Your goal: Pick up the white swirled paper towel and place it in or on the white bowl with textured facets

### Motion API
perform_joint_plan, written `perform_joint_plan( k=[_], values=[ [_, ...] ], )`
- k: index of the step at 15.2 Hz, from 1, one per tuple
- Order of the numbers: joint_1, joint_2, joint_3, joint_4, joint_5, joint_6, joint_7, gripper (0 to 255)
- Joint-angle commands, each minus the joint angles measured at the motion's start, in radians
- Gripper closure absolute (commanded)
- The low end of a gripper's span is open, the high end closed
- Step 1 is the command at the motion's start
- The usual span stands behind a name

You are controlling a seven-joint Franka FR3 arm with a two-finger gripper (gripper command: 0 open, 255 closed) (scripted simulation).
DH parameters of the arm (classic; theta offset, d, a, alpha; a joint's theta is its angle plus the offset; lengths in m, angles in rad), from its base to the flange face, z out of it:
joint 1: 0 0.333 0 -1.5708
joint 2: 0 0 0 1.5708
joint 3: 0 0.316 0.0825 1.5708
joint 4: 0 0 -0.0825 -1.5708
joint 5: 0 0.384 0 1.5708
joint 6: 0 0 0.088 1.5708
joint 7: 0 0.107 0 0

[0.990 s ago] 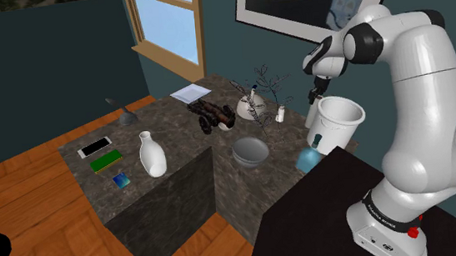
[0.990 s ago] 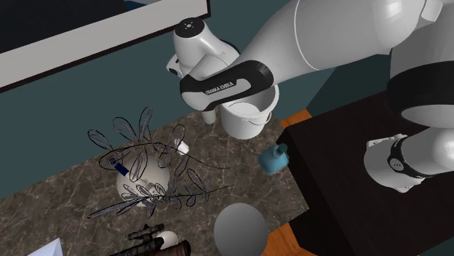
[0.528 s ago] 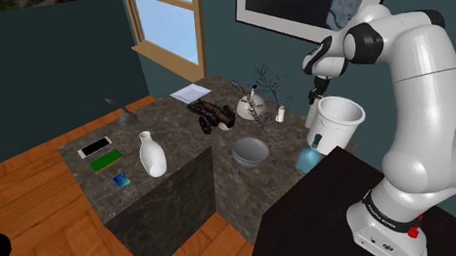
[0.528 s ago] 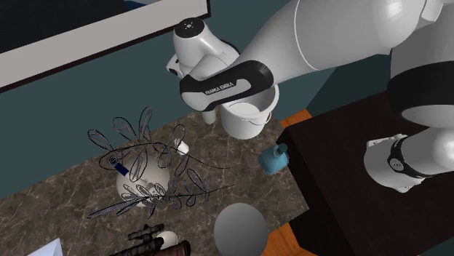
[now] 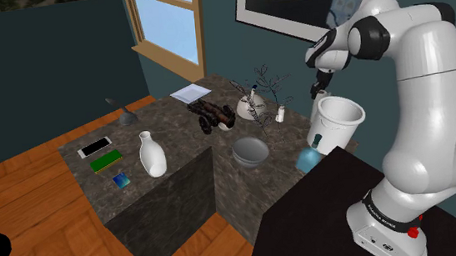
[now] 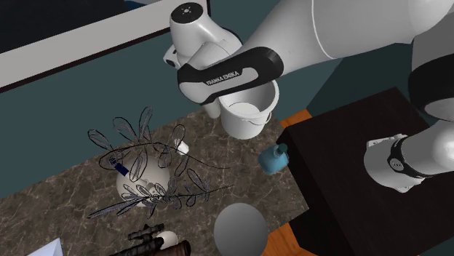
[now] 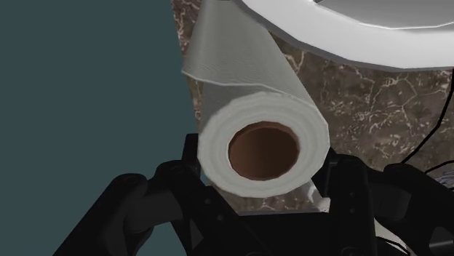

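We see the paper towel roll [image 7: 262, 149] end-on in the wrist view. Its brown cardboard core faces the camera, and its white body runs away from us toward the marbled desk [image 7: 349, 109]. So its long axis lies along the gripper's own direction, close to upright rather than flat on the desk. The gripper [image 7: 265, 161] clasps it, with one black finger pressed to each side of the roll near its upper end. We cannot tell whether the far end touches the desk.

The roll sits just beside a large white cup [image 7: 364, 29], by the teal wall at the desk's far edge.

In the shoulder view the arm rises from its stand [image 5: 325, 216] and arches high. It bends at the wrist so that the gripper [image 5: 321, 82] points down behind the large white cup [image 5: 337, 124].

The white faceted bowl [image 5: 251, 151] stands well apart from the gripper, toward the shoulder view's left, on a lower part of the desk [image 5: 167, 119]. A small teal jug [image 5: 307, 159] stands between the bowl and the cup.
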Motion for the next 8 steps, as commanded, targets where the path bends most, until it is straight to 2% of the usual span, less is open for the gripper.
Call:
perform_joint_plan(
  k=[1,8],
  values=[
    [0.005,-0.019,-0.007,0.000,-0.008,-0.019,0.005,255],
    [0.021,-0.080,-0.030,0.000,-0.034,-0.079,0.020,255]
  ],
)
